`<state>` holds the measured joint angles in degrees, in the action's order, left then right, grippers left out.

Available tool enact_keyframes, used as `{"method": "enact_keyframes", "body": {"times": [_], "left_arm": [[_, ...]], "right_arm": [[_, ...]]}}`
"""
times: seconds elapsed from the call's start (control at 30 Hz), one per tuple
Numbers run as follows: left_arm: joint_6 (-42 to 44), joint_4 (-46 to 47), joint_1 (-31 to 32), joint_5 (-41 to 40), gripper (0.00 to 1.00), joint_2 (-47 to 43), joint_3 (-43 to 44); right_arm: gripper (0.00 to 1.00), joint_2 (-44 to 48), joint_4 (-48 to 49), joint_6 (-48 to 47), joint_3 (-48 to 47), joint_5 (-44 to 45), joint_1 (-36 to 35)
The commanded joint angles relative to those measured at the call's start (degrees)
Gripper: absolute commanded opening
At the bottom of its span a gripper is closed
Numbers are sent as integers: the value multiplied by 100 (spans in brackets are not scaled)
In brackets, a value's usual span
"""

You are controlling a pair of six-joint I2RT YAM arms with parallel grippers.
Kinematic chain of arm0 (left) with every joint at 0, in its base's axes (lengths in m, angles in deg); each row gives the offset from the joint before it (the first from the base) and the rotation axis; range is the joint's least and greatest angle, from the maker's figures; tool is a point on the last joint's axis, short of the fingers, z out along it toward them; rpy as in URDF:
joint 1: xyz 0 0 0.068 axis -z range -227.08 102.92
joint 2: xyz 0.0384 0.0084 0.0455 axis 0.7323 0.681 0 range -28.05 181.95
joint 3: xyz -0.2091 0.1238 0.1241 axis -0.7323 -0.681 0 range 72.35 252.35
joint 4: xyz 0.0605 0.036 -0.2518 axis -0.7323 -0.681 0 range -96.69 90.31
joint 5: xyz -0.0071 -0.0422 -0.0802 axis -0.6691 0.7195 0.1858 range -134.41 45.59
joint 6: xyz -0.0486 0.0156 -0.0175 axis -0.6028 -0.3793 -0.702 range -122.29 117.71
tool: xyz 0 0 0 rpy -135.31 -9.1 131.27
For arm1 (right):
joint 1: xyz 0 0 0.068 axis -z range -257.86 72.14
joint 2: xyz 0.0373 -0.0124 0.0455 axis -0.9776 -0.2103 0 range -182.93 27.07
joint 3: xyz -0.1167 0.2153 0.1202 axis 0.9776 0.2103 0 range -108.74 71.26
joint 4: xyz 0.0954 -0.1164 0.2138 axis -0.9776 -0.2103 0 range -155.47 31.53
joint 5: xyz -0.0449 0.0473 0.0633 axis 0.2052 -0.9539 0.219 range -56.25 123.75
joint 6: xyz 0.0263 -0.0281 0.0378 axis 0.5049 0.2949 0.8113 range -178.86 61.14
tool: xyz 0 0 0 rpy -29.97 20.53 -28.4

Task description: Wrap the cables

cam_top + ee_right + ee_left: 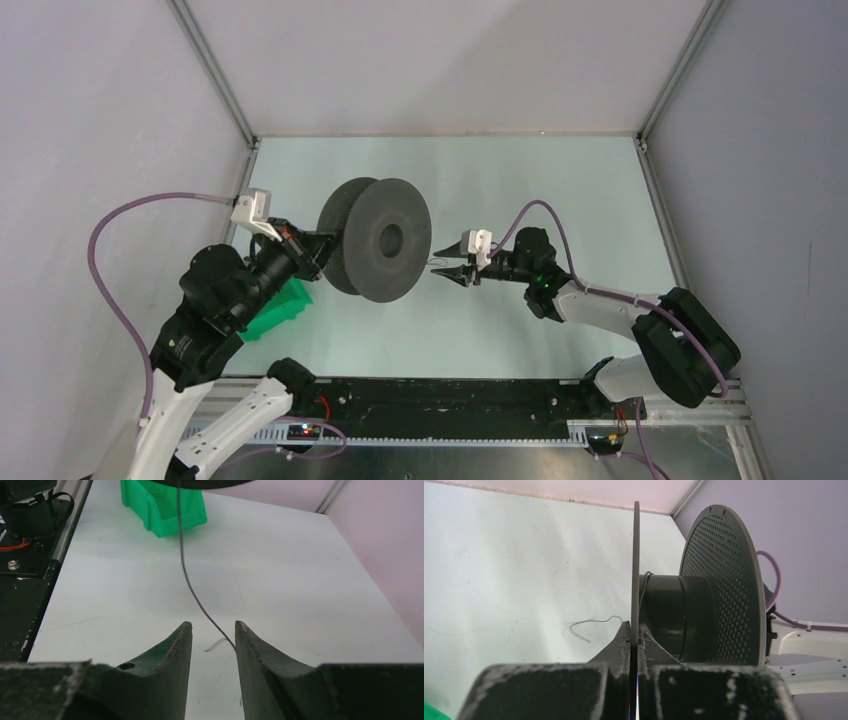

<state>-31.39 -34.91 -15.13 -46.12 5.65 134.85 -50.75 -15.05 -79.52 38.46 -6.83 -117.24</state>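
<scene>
The left hand (320, 248) clamps a flange of the dark grey round plastic spool (378, 240), holding it upright. The thin black wire (186, 575) drops from it, passing between the parted, empty fingers of the right hand (212, 632). Winding seems underway; next, pinch the wire. Only the left wrist view shows wire on the hub.
</scene>
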Motion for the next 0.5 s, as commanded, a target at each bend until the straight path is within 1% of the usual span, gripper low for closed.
{"method": "enact_keyframes", "body": {"times": [0.0, 0.23, 0.43, 0.47], "left_arm": [[-429, 476, -30, 51, 0, -118, 254], [-481, 513, -30, 103, 0, -136, 403], [-708, 609, -35, 128, 0, -140, 488], [-731, 615, -27, 244, 0, -146, 469]], "right_arm": [[42, -270, 677, 9, -7, -604, 48], [44, -867, 1283, 468, -14, -680, 5], [48, -1294, 1974, 757, -16, -507, 34], [48, -1322, 2046, 788, -16, -445, 52]]}}
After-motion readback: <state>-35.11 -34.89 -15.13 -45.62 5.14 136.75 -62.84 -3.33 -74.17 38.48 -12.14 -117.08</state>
